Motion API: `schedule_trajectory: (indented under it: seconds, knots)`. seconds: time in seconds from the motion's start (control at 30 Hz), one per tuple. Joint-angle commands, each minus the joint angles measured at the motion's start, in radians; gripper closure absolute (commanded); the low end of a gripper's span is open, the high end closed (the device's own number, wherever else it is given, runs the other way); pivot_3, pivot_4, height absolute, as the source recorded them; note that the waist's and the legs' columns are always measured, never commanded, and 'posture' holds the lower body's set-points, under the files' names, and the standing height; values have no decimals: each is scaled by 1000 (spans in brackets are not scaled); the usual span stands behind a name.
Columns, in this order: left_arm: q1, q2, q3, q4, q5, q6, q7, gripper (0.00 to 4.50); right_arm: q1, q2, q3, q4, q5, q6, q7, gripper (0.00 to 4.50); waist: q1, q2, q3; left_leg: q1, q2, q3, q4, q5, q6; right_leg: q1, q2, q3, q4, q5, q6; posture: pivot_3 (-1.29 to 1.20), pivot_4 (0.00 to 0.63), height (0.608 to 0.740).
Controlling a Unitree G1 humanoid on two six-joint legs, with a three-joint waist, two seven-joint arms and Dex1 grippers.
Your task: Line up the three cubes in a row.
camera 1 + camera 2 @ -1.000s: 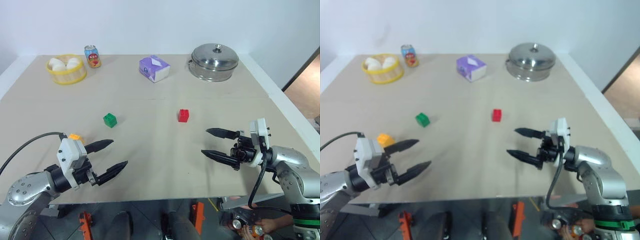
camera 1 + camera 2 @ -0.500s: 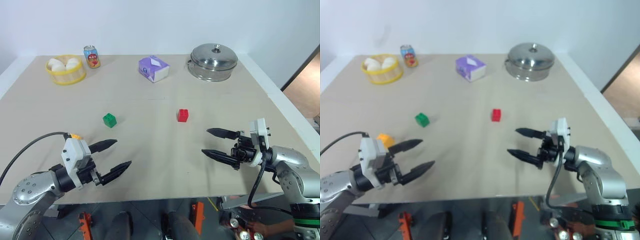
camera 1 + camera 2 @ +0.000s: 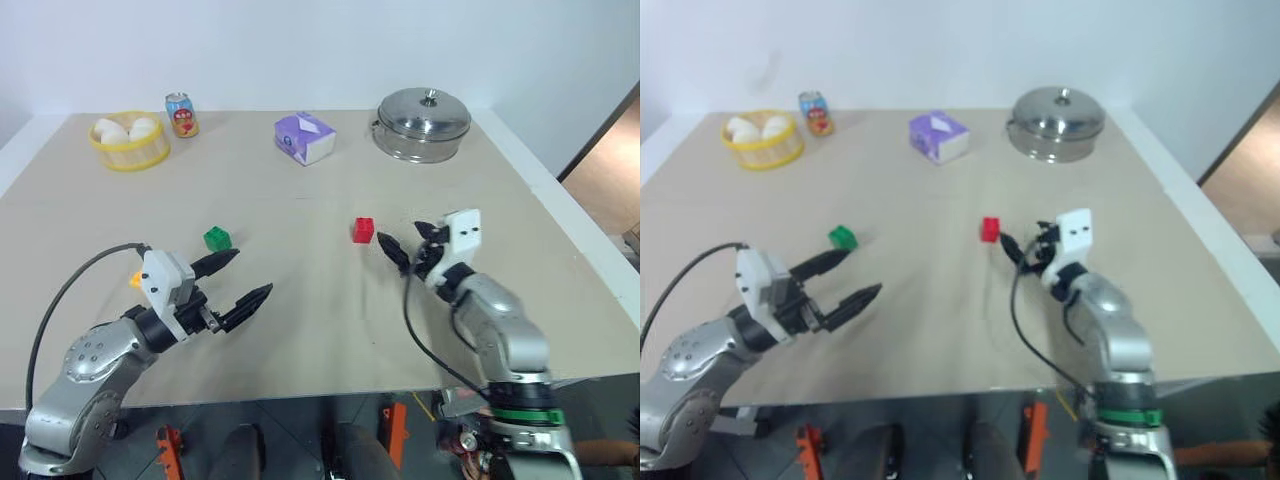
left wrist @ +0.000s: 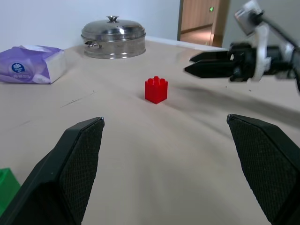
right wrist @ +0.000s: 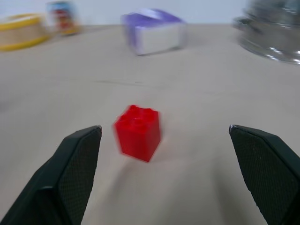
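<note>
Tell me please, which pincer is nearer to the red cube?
The right pincer. It is open just beside the red cube, not touching it. The left pincer, also open, is much farther away, close to the green cube.

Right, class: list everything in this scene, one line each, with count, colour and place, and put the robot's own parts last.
Table: one, beige, under everything.
Red cube: one, mid-table, just ahead of the right gripper.
Green cube: one, left of centre, near the left gripper.
Orange cube: one, near left, partly hidden behind the left gripper.
Tissue box: one, purple and white, far centre.
Pot: one, steel, lidded, far right.
Can: one, red and blue, far left.
Basket: one, yellow, holding white round things, far left.
Left gripper: black fingers, open.
Right gripper: black fingers, open.
</note>
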Motion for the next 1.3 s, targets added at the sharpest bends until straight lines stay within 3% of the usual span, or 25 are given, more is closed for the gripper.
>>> schedule_trajectory:
  seconds: [0.03,0.3,0.93,1.03,1.27,1.3]
  knots:
    - [-77,-30,-3,51,3,-38,-10,149,-35,58,31,-54,-50,41,-117,0,0,0,0,0,0,1,0,0,0,0,0,1,0,0,0,0,150,740]
    - [-128,-65,-51,69,4,-37,-49,149,-71,119,51,66,-117,41,-214,0,-3,-1,-1,1,-1,7,0,0,1,0,-1,6,0,2,3,0,150,740]
    - [-164,-84,-83,68,11,-23,-39,149,-258,209,52,428,-163,-153,-249,0,-7,-1,-1,2,7,7,0,0,1,-1,13,14,0,4,0,0,150,740]
    - [-166,-90,-86,70,14,-26,-32,0,-268,215,50,457,-170,-184,-261,806,-7,-1,-1,2,7,7,0,0,1,-1,13,14,0,4,0,0,150,740]
    - [-166,-102,-82,83,28,-35,-35,0,-272,218,54,457,-175,-220,-253,3207,-7,-1,-1,2,8,7,0,0,1,-1,14,14,0,4,0,0,150,740]
    - [-166,-103,-81,82,30,-35,-35,0,-270,213,53,449,-170,-217,-240,3251,-7,-1,-1,2,8,7,0,0,1,-1,14,14,0,4,0,0,150,740]
